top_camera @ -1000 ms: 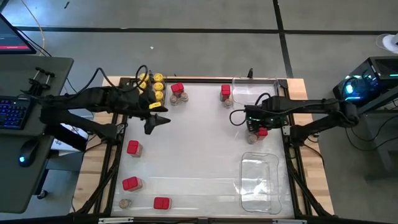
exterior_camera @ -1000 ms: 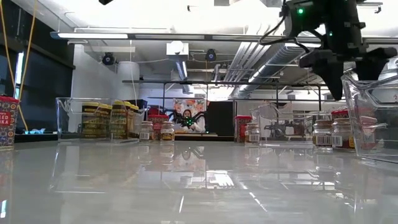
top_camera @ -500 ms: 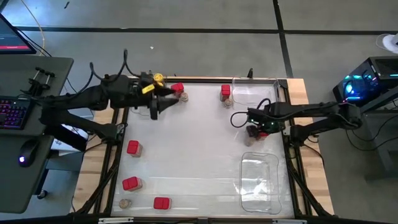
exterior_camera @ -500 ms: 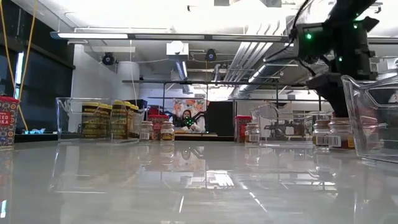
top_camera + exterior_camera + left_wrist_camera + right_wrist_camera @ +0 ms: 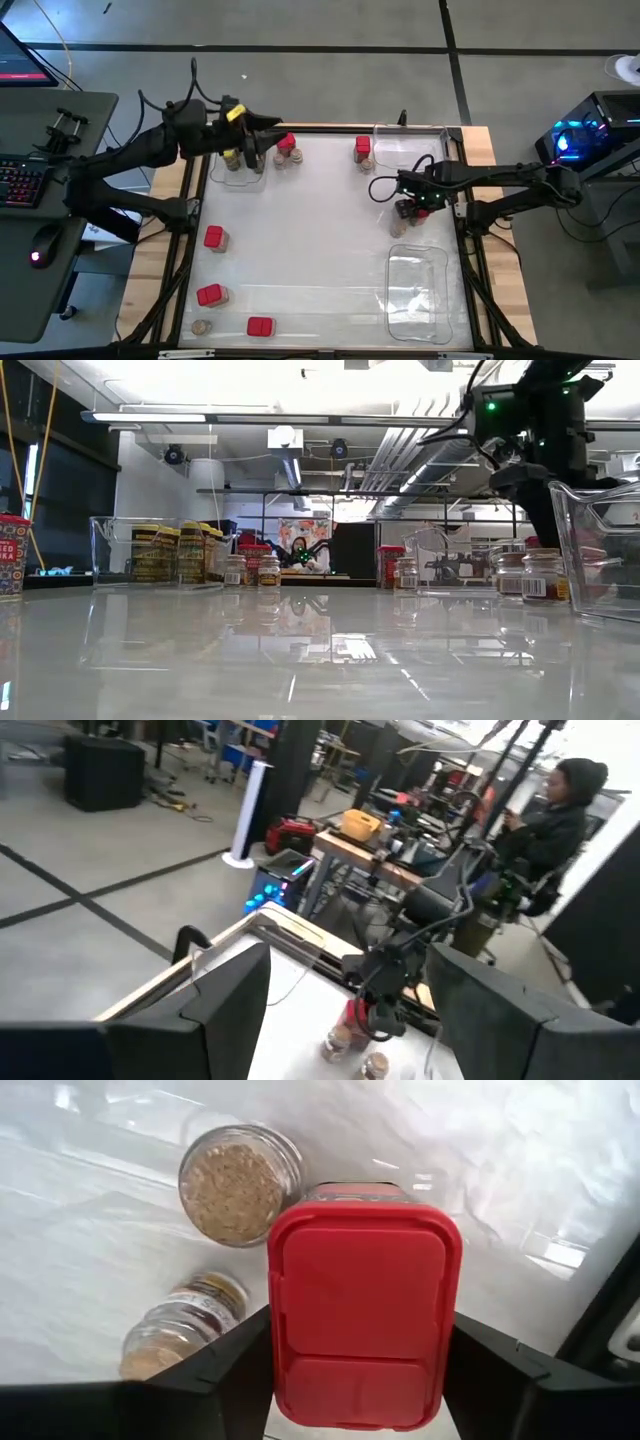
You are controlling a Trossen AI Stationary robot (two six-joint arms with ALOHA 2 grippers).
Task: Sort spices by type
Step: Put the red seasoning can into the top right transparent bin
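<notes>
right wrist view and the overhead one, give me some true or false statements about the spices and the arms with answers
1. The right gripper has its fingers either side of a red box. True.
2. A jar beside that box has a yellow lid. False: its top is brown.
3. Three red boxes sit near the table's front left. True.
4. The left gripper is over the front right tray. False: it is at the back left.
</notes>
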